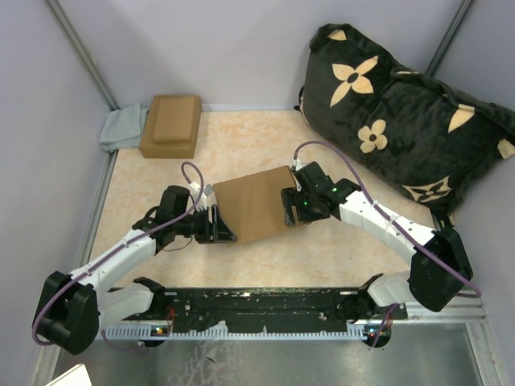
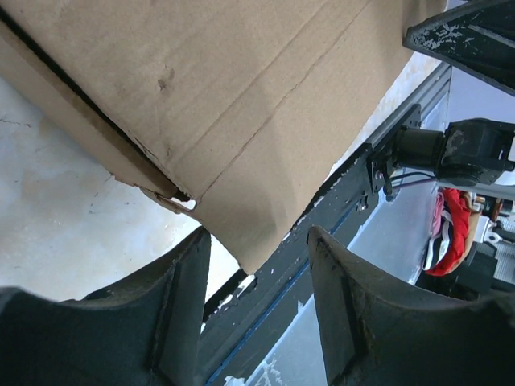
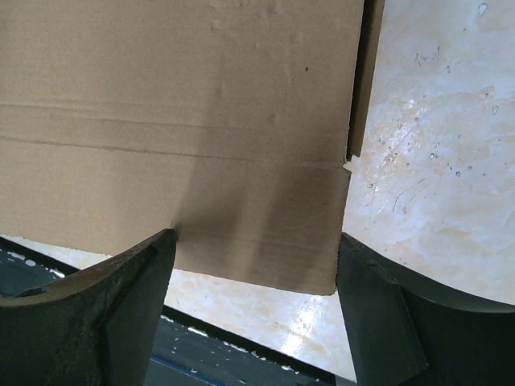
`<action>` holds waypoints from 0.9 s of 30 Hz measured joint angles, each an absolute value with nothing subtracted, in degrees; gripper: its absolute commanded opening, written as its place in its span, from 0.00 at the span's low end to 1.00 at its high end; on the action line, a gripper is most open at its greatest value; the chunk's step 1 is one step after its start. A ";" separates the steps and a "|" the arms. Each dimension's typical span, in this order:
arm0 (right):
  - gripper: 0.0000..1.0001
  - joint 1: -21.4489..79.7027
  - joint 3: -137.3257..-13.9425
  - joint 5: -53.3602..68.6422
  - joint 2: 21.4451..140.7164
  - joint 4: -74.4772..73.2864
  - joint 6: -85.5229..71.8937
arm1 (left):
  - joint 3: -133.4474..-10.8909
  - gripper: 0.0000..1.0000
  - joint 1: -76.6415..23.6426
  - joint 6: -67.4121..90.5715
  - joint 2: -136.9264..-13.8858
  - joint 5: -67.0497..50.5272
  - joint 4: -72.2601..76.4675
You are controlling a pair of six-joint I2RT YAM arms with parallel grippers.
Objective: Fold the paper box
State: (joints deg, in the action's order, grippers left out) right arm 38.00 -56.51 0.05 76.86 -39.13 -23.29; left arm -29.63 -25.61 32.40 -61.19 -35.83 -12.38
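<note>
A: What is sitting well beyond the left gripper (image 1: pixel 227 232)?
B: A small brown box (image 1: pixel 170 125) is lying beside a grey cloth (image 1: pixel 121 129), by the pale wall (image 1: pixel 241 48)
A: And past the right gripper (image 1: pixel 288 206)?
B: A black flowered cushion (image 1: pixel 402 121) is resting there; the marbled beige tabletop (image 1: pixel 241 141) is gleaming

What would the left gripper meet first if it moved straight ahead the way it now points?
The paper box. Its lower corner hangs just ahead of the left gripper, in line with the gap between its open jaws, though depth is hard to judge.
</note>
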 measured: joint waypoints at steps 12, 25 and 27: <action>0.79 37.26 -56.53 0.10 76.88 -39.13 -22.52 | -28.64 0.58 -25.61 33.61 -61.19 -38.28 -10.66; 0.79 35.94 -58.28 1.91 80.97 -36.80 -22.79 | -38.92 0.62 -21.43 28.56 -69.19 -30.30 -13.91; 0.79 35.40 -59.05 2.33 82.04 -35.70 -23.14 | -41.17 0.62 -19.92 27.57 -71.81 -29.80 -13.85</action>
State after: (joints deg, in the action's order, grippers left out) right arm 35.40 -59.05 2.33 82.04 -35.70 -23.14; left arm -41.17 -19.92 27.57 -71.81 -29.80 -13.85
